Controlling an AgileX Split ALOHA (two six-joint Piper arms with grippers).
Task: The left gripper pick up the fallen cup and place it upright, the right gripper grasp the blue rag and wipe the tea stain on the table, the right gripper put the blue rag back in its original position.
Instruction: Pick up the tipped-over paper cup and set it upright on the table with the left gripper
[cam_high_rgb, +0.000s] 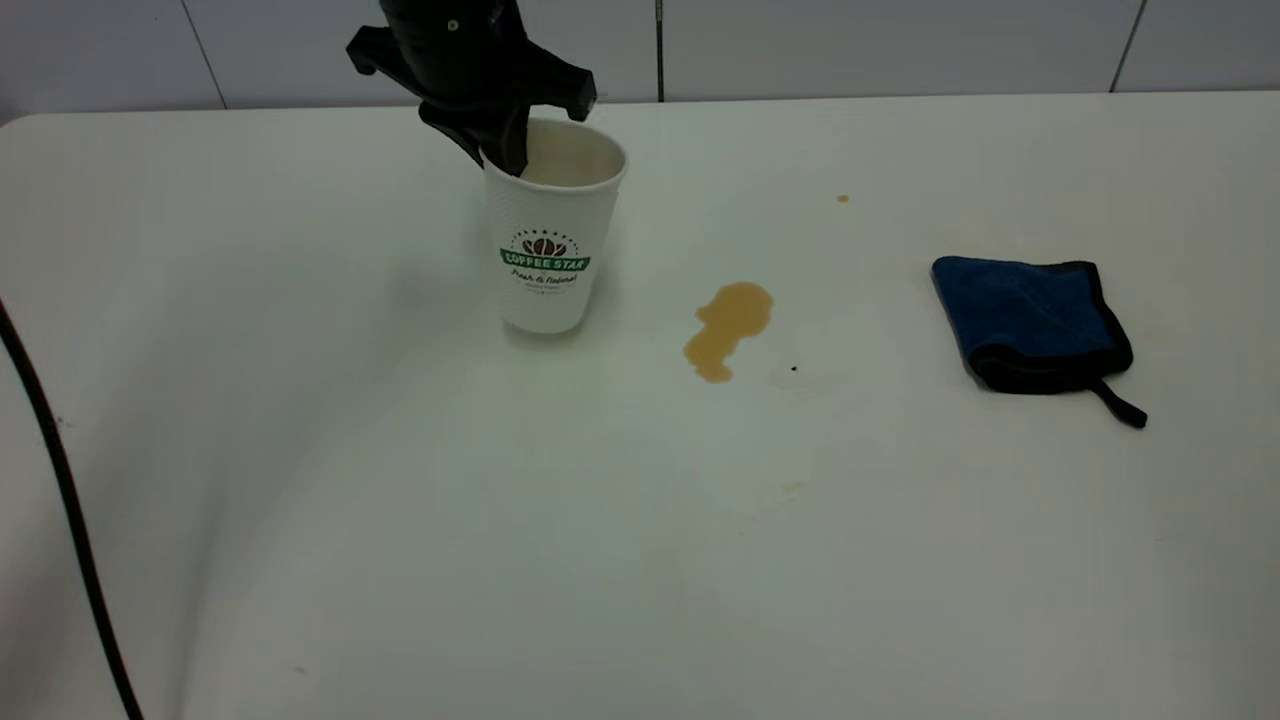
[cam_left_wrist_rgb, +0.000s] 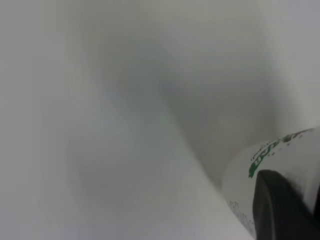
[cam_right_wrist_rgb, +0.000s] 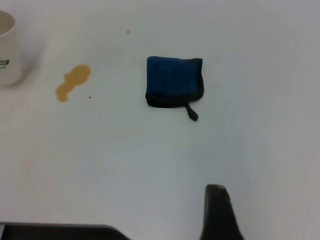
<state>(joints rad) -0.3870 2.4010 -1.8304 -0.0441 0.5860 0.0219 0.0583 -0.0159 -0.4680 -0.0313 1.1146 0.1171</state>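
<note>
So the big white bench (cam_high_rgb: 400, 560) takes up pretty much everything here, with a thin dark cable trailing down its left edge in the outside view. The cup (cam_high_rgb: 552, 240) is standing upright toward the back left, logo facing the camera, and the left hand (cam_high_rgb: 505, 150) is right at its rim, one finger dipped inside the mouth and the other looks to be on the outside of the wall, so it seems pinched shut on the rim, though whether it's started letting go is hard to call. The left wrist view just shows a dark finger (cam_left_wrist_rgb: 280, 207) pressed against the cup's side. Well off to the right sits the blue rag (cam_high_rgb: 1030, 320), folded, loop tag sticking out toward the front, untouched. Between cup and rag, nearer the cup, is the tea stain (cam_high_rgb: 728, 328), not wiped yet. Only a finger (cam_right_wrist_rgb: 218, 212) of the right hand shows in its own wrist view, hanging above the bench short of the rag, so no telling how far open it is. Looks like the cup step is basically wrapping up: the left hand needs to release and lift clear without tipping it, then the right hand drops onto the rag.
</note>
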